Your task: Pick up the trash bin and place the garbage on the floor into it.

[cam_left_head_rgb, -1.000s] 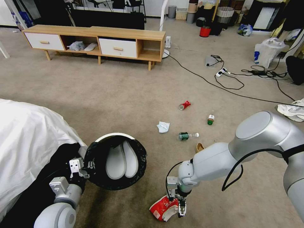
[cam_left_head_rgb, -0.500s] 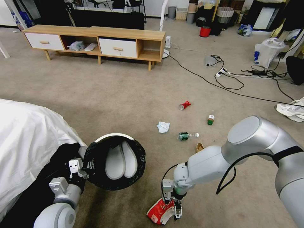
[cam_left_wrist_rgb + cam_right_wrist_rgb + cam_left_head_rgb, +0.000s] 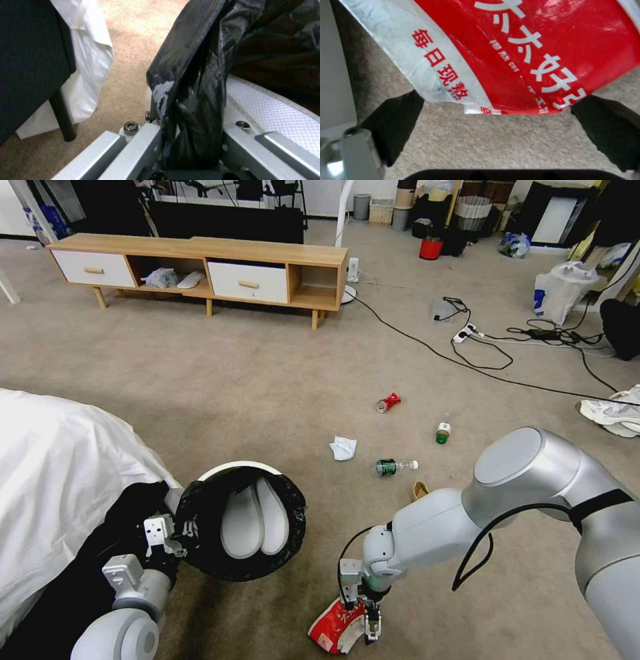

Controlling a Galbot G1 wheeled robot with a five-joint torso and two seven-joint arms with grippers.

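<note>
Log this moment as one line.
left gripper: shut on black-lined white plastic trash bin | right gripper: open, straddling red-and-white wrapper on carpet floor

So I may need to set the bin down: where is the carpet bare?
Bare carpet runs between the wooden cabinet and the trash bin. It is mostly open from the tissue and bottle towards the cables.

glossy wrapper (image 3: 526, 50), matt carpet floor (image 3: 253, 380)
</note>
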